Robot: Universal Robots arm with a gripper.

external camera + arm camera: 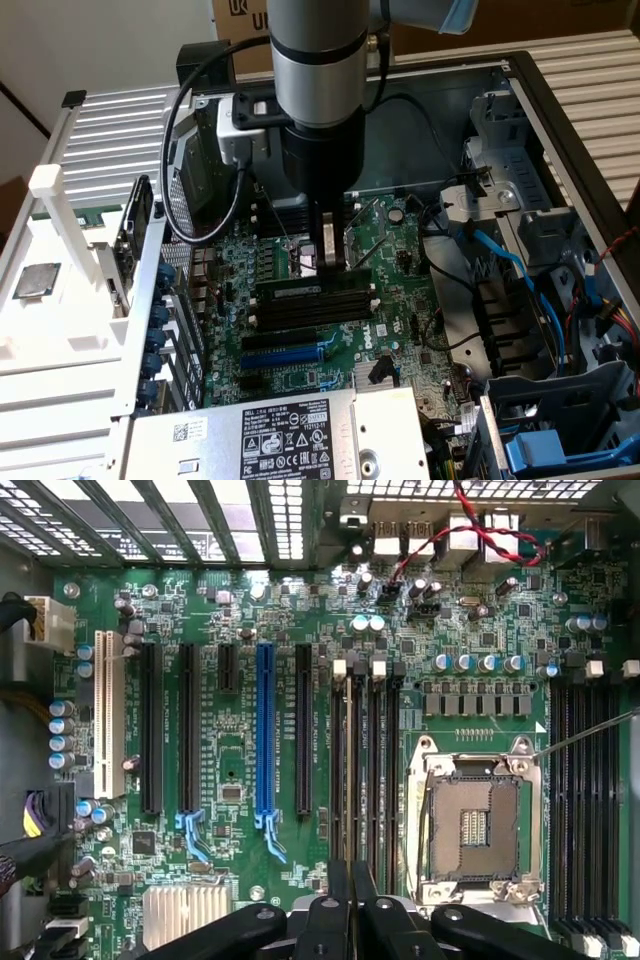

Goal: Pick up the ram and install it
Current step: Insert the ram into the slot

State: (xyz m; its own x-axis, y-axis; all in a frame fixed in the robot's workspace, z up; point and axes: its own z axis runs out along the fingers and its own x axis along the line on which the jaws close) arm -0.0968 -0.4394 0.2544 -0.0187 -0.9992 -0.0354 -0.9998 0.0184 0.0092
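The ram (300, 290) is a thin green stick with a pale label. It is held on edge above the black memory slots (320, 310), on the side away from the processor socket (475, 825). My gripper (333, 262) comes straight down onto its upper edge near one end. In the wrist view the ram (351, 780) is a thin line running away from between my black fingers (330, 915). The gripper (350, 880) is shut on that edge. The stick is not seated in a slot.
The motherboard lies in an open computer case. A blue slot (285, 353) and black expansion slots sit beside the memory bank, and a second memory bank (590, 800) lies past the socket. A power supply (280, 435), blue cables (500, 260) and a white rack (50, 330) surround the board.
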